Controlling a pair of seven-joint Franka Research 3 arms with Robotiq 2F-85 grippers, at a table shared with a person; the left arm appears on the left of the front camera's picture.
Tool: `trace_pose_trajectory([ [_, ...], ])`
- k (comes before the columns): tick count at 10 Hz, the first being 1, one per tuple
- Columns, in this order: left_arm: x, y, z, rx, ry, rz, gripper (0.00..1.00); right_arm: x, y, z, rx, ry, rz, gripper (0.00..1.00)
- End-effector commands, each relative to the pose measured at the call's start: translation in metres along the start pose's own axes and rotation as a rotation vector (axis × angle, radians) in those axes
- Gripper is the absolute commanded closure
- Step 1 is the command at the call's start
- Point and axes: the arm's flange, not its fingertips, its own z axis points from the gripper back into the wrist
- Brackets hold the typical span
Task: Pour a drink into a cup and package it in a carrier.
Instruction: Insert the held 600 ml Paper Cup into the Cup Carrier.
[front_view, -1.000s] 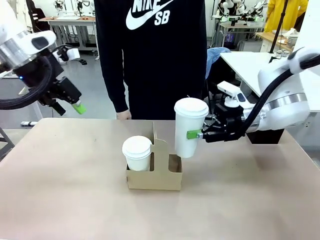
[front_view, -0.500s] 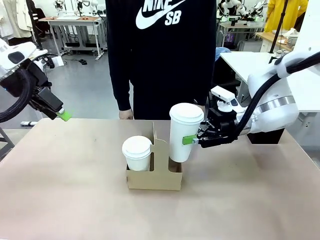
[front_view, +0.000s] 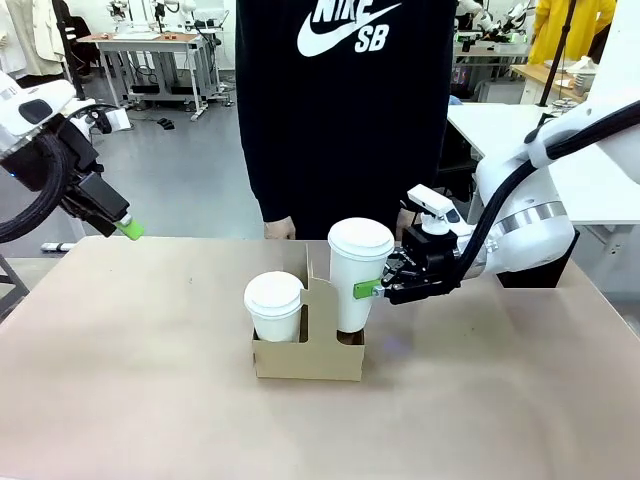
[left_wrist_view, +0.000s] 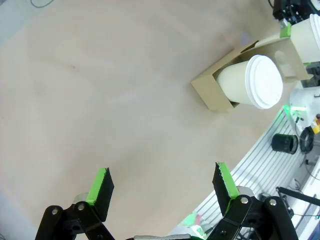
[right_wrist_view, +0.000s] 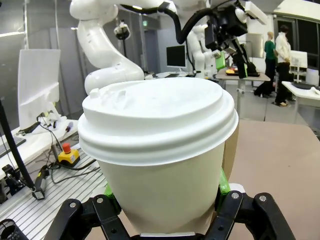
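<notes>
Here we see the right gripper clamped on the tall white lidded paper cup, its base lowered into the right-hand slot of the brown cardboard carrier on the table. A shorter lidded cup sits in the left slot. Our left gripper hangs open, holding nothing, above the table's far left edge.

tan table, cardboard carrier resting centrally
</notes>
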Motion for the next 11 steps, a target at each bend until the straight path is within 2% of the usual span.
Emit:
trace_pose_trajectory([
  [1,0.001,-0.002,0.002,0.012,0.002,0.014,0.00,0.000,-0.007,-0.008,0.002,-0.004,0.019,0.20],
  [4,0.001,-0.002,0.002,0.012,0.002,0.014,0.00,-0.004,-0.009,-0.013,0.003,-0.004,0.018,0.20],
  [11,0.001,-0.002,0.002,0.012,0.002,0.014,0.00,-0.041,-0.028,-0.008,0.024,0.058,-0.023,0.20],
])
